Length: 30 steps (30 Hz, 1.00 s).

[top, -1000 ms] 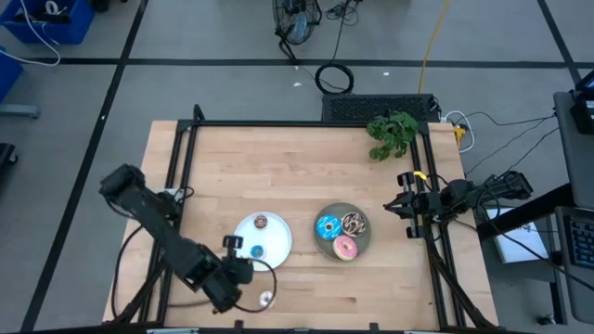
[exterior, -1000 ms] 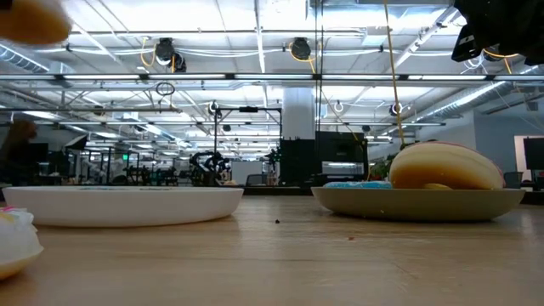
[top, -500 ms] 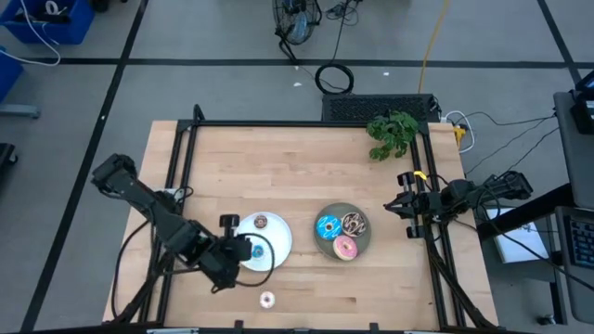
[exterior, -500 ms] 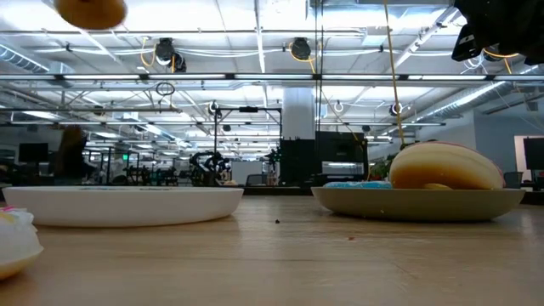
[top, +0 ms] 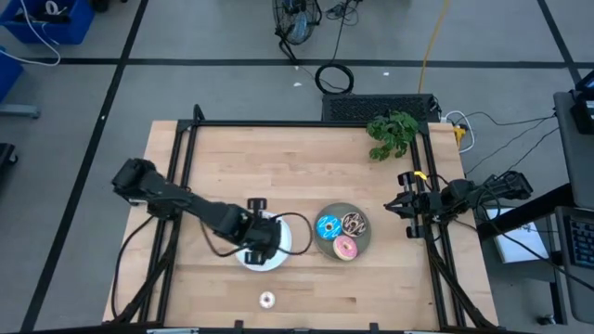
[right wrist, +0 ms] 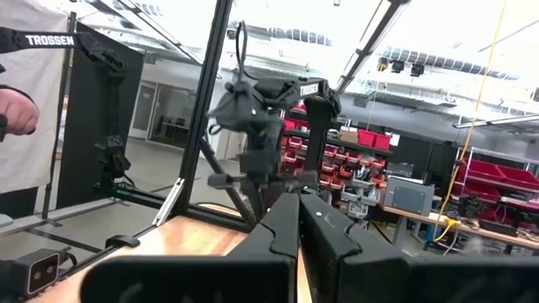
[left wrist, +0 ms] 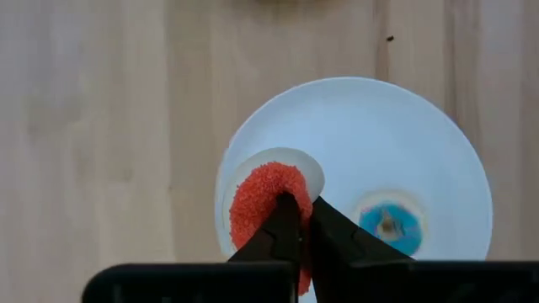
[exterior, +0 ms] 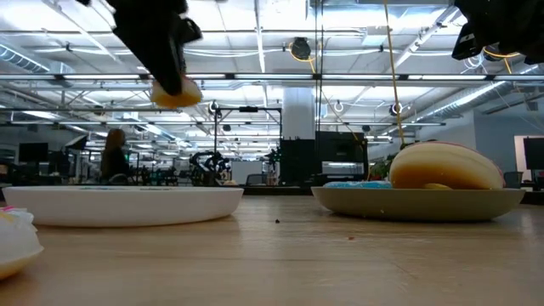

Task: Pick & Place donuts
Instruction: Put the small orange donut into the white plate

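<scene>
The left gripper hangs over the white plate, its fingers pinched tight on the tiny red donut, gripping through the ring's rim; in the left wrist view the donut's broad red face and hole turn toward the camera, so the ring lies roughly flat, level with the plate below, with no long axis to speak of; in the low view it shows as a small rounded lump held clear above the plate; one tiny blue donut lies flat on this plate, while any other on it is hidden under the arm in the high view; the grey plate, just beside the white one, carries three larger donuts: one blue, one dark brown drizzled, one pink and tilted up; one tiny white donut lies alone on the table near its front edge; the right gripper waits at the table's right edge, fingers closed together and holding nothing
</scene>
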Available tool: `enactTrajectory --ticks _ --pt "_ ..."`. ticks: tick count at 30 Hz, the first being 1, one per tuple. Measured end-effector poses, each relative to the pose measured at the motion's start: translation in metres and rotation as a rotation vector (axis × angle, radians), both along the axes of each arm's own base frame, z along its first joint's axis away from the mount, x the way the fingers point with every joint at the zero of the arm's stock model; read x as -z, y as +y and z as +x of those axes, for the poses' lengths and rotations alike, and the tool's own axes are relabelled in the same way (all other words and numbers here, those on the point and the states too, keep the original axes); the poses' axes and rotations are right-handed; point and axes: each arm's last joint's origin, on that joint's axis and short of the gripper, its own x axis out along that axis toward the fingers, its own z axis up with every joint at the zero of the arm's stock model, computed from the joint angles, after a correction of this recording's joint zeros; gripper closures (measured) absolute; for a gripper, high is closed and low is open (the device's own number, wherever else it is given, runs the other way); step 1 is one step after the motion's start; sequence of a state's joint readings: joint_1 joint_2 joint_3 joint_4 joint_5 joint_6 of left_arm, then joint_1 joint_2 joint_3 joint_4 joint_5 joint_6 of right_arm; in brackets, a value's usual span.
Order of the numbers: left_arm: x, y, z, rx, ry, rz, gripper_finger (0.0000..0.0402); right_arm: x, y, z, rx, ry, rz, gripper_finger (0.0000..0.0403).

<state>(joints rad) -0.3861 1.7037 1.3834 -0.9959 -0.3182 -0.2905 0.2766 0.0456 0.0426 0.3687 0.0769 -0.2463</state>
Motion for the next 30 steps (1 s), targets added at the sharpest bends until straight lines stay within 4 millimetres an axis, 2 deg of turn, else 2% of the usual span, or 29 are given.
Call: enactTrajectory --ticks 4,8,12,16,22,26,30 --pt "0.021 0.007 0.019 0.003 0.032 -0.044 0.0373 0.0 0.0 0.0 0.001 0.002 -0.002 0.0403" --pt "0.047 0.007 0.033 0.029 0.087 -0.053 0.0378 0.0 0.0 0.0 0.001 0.003 -0.003 0.0403" --pt "0.072 0.006 0.041 0.042 0.148 -0.052 0.0394 0.0 0.0 0.0 0.001 0.003 -0.003 0.0403" --pt "0.092 0.004 0.045 0.052 0.206 -0.057 0.0387 0.0 0.0 0.0 0.001 0.003 -0.003 0.0403" --pt "0.105 0.002 0.048 0.063 0.241 -0.083 0.0364 0.0 0.0 0.0 0.002 0.001 -0.006 0.0403" --pt "0.106 0.002 0.049 0.058 0.236 -0.093 0.0365 0.0 0.0 0.0 0.001 0.001 -0.006 0.0403" --pt "0.103 0.001 0.05 0.049 0.221 -0.142 0.0334 0.0 0.0 0.0 0.002 0.001 -0.006 0.0403"
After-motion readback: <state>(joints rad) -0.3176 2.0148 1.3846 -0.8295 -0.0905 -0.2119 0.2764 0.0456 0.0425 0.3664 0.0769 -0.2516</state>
